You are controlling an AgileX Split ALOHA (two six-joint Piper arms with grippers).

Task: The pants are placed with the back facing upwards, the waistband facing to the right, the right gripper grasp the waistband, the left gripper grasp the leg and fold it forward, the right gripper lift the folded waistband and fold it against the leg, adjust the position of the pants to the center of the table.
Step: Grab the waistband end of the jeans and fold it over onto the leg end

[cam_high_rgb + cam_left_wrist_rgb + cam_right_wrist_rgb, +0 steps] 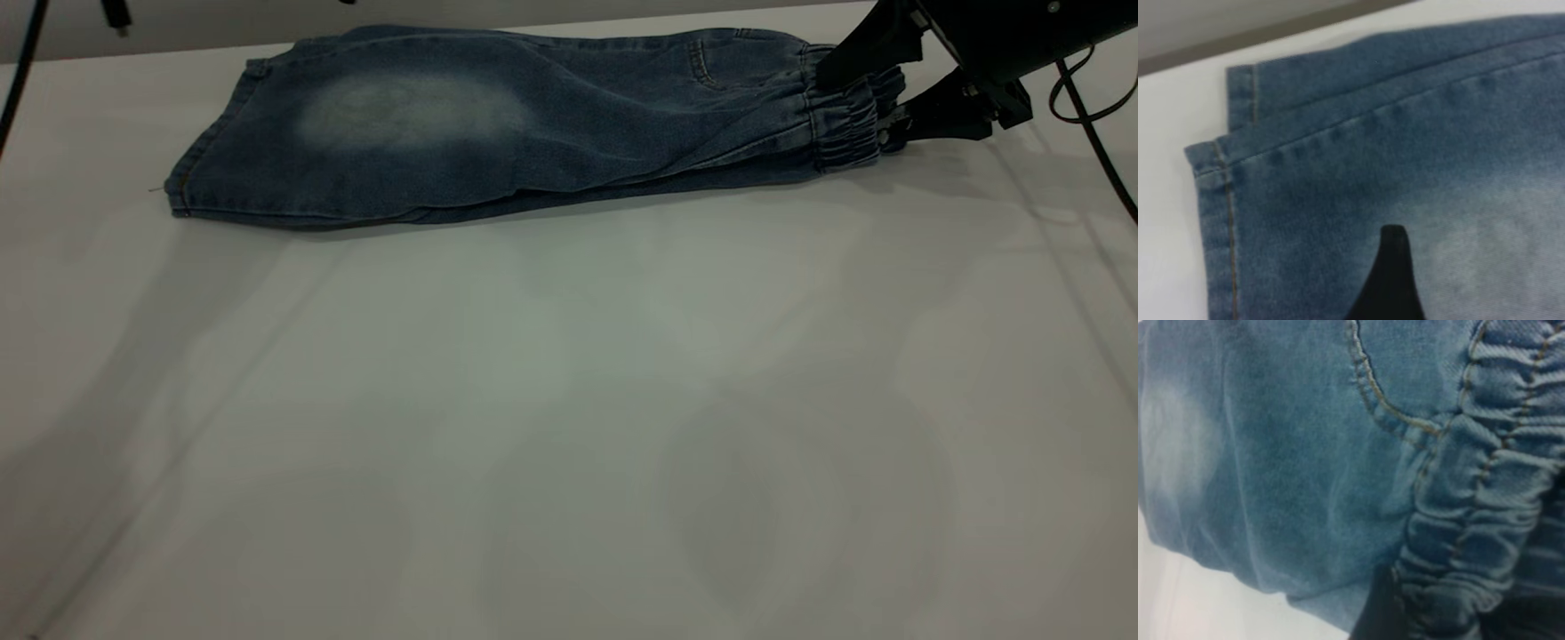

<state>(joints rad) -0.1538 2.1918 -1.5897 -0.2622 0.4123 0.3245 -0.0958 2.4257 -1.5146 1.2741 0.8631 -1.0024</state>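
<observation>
The pants lie folded lengthwise at the far side of the table, one half on the other, with a pale faded patch on top. The gathered waistband points right. My right gripper is closing on it, with the ruched denim bunched between the dark fingers. In the left wrist view, the leg and its stitched hem lie flat. My left gripper hovers over that leg, open, with one black finger showing and nothing held.
A black cable loops behind the right arm. A dark cable hangs at the far left. The table's far edge runs just behind the pants. Broad bare tabletop lies in front of them.
</observation>
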